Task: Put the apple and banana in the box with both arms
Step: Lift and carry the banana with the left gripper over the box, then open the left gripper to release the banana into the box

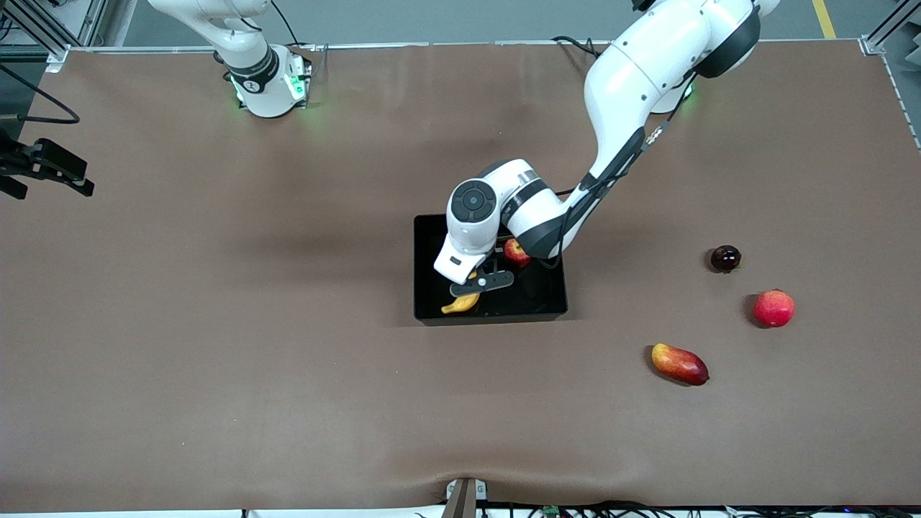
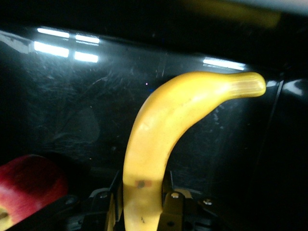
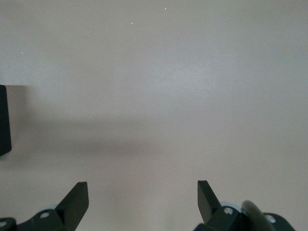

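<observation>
The black box point(image 1: 426, 241) sits mid-table. My left gripper point(image 1: 481, 282) reaches down into it and is shut on the yellow banana point(image 1: 460, 304), which lies low in the end of the box nearer the front camera. In the left wrist view the banana point(image 2: 163, 139) runs out from between the fingers point(image 2: 174, 204) over the glossy box floor point(image 2: 72, 110). The red apple point(image 1: 515, 252) lies in the box beside the left wrist and shows at the edge of the left wrist view point(image 2: 29, 185). My right gripper point(image 1: 47, 169) waits open over the table's right-arm end, open and empty point(image 3: 143, 192).
Toward the left arm's end of the table lie a dark maroon fruit point(image 1: 725, 257), a pinkish-red round fruit point(image 1: 773, 308) and a red-yellow mango point(image 1: 679, 364), the mango nearest the front camera. The left arm's forearm hangs over the box.
</observation>
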